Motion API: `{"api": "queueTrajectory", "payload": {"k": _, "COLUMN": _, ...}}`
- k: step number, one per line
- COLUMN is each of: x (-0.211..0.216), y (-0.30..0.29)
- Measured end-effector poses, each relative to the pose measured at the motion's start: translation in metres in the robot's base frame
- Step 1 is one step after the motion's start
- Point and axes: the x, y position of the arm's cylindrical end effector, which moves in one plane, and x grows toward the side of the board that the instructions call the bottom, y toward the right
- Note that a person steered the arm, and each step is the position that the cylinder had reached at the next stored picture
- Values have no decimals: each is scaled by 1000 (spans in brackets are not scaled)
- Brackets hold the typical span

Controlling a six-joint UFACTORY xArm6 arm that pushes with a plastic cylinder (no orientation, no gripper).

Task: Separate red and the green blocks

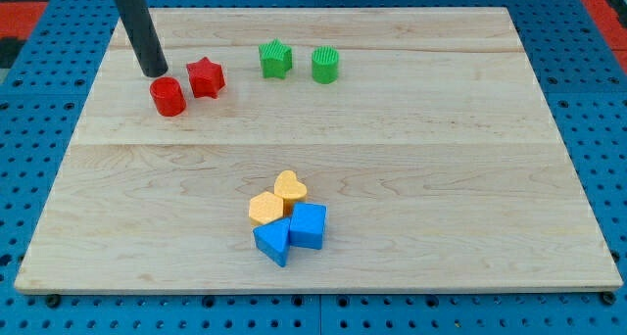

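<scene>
Blocks sit near the wooden board's (411, 168) top edge: red cylinder (168, 97) just beside red star (206, 77), then green star (275, 59) and green cylinder (325, 65) a little apart to the view's right. Yellow and blue blocks bunch low down, with bare wood between. The rod leans, its top cut off, and my tip (155, 74) rests just above the red cylinder, holding nothing.

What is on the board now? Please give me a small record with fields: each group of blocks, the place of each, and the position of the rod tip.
red blocks: red cylinder and red star, close together at the view's upper left
green blocks: green star and green cylinder, to the right of the red pair, with a gap between
yellow blocks: yellow heart, yellow hexagon, lower centre
blue blocks: blue cube, blue wedge, touching the yellow ones
my tip: just above the red cylinder, left of the red star
</scene>
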Motion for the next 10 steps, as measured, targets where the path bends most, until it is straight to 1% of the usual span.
{"api": "queueTrajectory", "payload": {"k": 1, "x": -4, "y": 37}}
{"api": "queueTrajectory", "payload": {"k": 3, "x": 42, "y": 53}}
{"api": "queueTrajectory", "payload": {"k": 4, "x": 42, "y": 75}}
{"api": "queueTrajectory", "payload": {"k": 5, "x": 27, "y": 91}}
{"api": "queueTrajectory", "payload": {"k": 6, "x": 41, "y": 154}}
{"api": "queueTrajectory", "payload": {"k": 7, "x": 71, "y": 173}}
{"api": "queueTrajectory", "payload": {"k": 9, "x": 62, "y": 123}}
{"api": "queueTrajectory", "payload": {"k": 10, "x": 103, "y": 137}}
